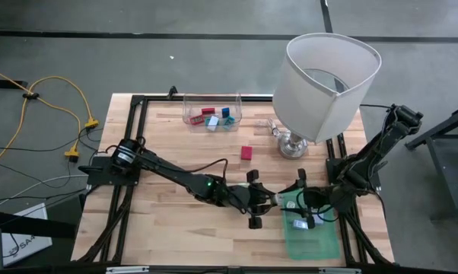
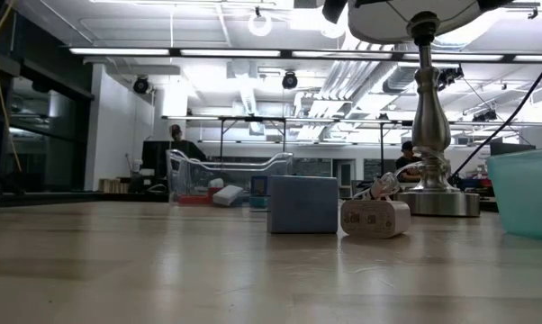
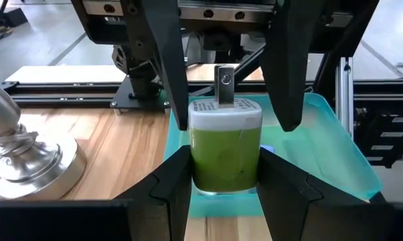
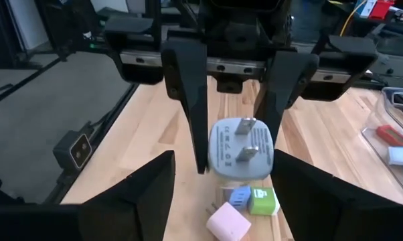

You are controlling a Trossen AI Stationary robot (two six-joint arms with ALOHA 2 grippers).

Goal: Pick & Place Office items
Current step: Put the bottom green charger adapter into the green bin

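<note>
At the table's left edge the left arm's base sits, and the arm reaches right across the bare wood toward the near right corner. Farther back, a clear bin [image 1: 212, 110] holds several small coloured office items, and a lone red piece [image 1: 246, 153] lies on the table between that bin and the arms. The left pincer [image 1: 263, 202] is closed on a green charger plug [image 3: 225, 150], white-capped with metal prongs, and holds it just at the left rim of the teal tray [image 1: 326, 245]. The right wrist view shows the same plug from the prong side, clamped between the left arm's fingers.

Right of it, the right pincer [image 1: 309, 205] hangs over the tray with its fingers [image 4: 131, 191] spread to either side of the plug, facing the left pincer and not touching it. A few small pieces, a pale blue one among them, already lie in the tray below. The white lamp [image 1: 324, 80] stands behind, clear of both arms.

This looks like the placing step, or possibly a hand-over between arms. Next, the plug needs carrying a little farther right over the tray's floor, then lowering and releasing; the right pincer would have to stay clear or close squarely on the plug's body first.
</note>
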